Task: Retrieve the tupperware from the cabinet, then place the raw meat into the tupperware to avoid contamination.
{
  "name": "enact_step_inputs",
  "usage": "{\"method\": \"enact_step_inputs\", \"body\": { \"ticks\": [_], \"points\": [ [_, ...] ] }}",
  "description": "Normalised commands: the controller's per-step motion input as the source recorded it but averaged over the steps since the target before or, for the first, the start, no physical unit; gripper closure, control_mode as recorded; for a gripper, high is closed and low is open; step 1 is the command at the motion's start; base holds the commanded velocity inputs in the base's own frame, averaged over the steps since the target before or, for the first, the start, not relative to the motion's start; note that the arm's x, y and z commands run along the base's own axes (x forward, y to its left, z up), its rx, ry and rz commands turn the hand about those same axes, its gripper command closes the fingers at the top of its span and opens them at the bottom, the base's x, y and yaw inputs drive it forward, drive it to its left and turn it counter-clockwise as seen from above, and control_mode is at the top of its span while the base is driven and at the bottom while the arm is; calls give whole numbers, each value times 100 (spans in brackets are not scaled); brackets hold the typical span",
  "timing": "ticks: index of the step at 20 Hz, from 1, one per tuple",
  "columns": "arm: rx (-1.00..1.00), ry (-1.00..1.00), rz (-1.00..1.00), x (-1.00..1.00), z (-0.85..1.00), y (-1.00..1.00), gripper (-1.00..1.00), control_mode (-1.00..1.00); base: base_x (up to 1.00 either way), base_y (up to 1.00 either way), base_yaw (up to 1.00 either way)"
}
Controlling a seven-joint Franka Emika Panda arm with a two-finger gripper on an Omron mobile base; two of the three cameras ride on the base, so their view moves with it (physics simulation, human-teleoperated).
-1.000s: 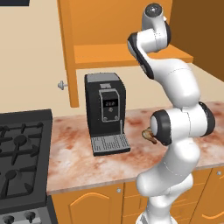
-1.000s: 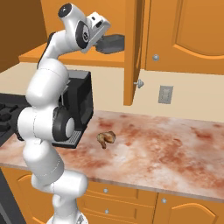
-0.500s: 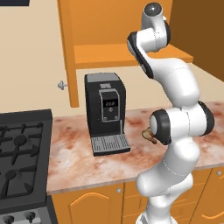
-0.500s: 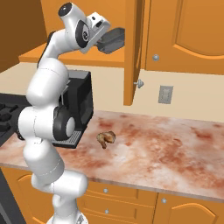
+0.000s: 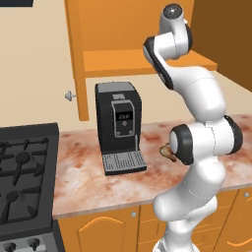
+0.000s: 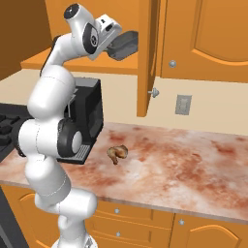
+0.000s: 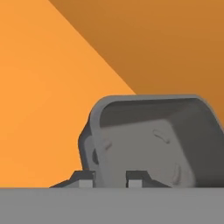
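Note:
The dark grey tupperware (image 6: 126, 42) hangs tilted in front of the open orange cabinet (image 6: 147, 58), just above its shelf (image 5: 123, 61). My gripper (image 6: 114, 47) is shut on its near wall. In the hand view the tupperware (image 7: 148, 144) shows its open inside, and my gripper (image 7: 109, 179) has one fingertip on each side of the box's left wall. The raw meat (image 6: 117, 153), a small tan-brown lump, lies on the marble counter to the right of the coffee machine. In the left base view the raw meat (image 5: 166, 150) peeks out from behind my arm.
A tall black coffee machine (image 5: 119, 125) stands on the counter (image 6: 193, 160) under the cabinet shelf. A black stove (image 5: 24, 172) lies at the left. The open cabinet door (image 6: 150, 29) juts out right of the gripper. A wall outlet (image 6: 183, 104) sits behind the counter.
The gripper has closed on the tupperware's wall, and the box has risen a little and tipped. The arm and the meat have hardly moved.

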Motion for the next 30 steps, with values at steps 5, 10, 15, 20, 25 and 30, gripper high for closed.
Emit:
{"method": "enact_step_inputs", "body": {
  "ticks": [5, 10, 15, 20, 25, 30],
  "points": [
    [0, -3, 2, -26, -15, 0, 100, -100, 0, 0, 0],
    [0, 0, 1, -40, -4, 0, 100, -100, 0, 0, 0],
    [0, 0, 0, -43, 0, 0, 100, -100, 0, 0, 0],
    [0, 0, 0, -48, 4, 3, 100, -100, 0, 0, 0],
    [0, 1, 3, -54, 8, 11, 100, -100, 0, 0, 0],
    [-2, 1, 9, -66, 12, 25, 100, -100, 0, 0, 0]
  ]
}}
